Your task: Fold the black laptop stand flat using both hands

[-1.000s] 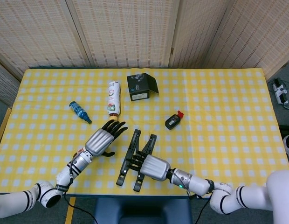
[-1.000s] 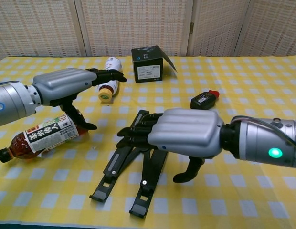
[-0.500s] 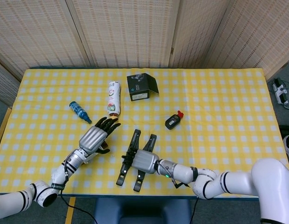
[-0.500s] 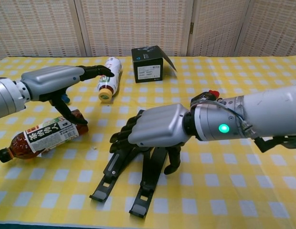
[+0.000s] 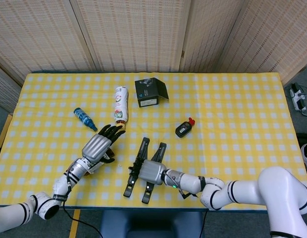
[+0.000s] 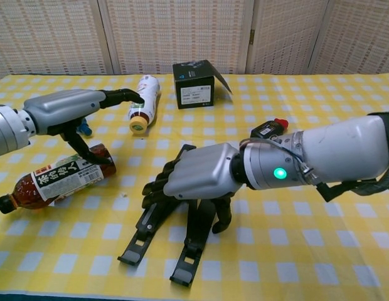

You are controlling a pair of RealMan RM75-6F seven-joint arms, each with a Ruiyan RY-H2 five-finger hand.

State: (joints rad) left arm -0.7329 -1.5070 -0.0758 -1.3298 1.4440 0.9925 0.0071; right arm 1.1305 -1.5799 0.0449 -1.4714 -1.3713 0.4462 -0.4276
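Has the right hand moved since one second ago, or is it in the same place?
Yes. In the head view the right hand has moved left across the black laptop stand, which lies as before.

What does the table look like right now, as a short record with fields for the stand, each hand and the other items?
stand: black laptop stand, two legs spread on the yellow checked table, not flat yet
right hand: right hand over the stand, fingers curled down onto its legs
left hand: left hand off the stand, fingers extended, holding nothing
near left hand: tea bottle lying on its side
further back: white bottle, black box, small blue bottle, small black device with red tip
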